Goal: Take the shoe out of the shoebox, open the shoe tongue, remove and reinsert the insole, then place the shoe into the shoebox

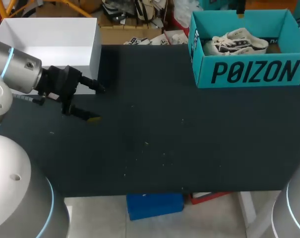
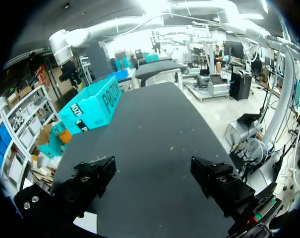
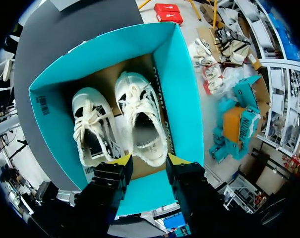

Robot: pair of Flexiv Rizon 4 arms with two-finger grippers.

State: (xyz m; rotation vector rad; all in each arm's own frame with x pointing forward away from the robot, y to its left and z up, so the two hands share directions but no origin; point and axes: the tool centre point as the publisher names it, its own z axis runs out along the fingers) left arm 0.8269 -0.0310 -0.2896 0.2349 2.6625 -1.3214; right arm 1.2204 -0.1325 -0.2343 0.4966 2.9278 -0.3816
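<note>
Right claw [image 3: 149,159], agape, above shoe [image 3: 140,111]

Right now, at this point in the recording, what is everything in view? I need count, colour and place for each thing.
table: one, black, fills the middle of the head view.
shoebox: one, teal, open, at the table's far right.
shoes: two, white, laced, side by side inside the shoebox, openings facing up.
white box: one, white, open, at the table's far left corner.
left gripper: one, black fingers spread open, holding nothing, over the table's left side near the white box.
right gripper: one, yellow-tipped fingers open, holding nothing, above the shoebox and looking down on the shoes.
</note>
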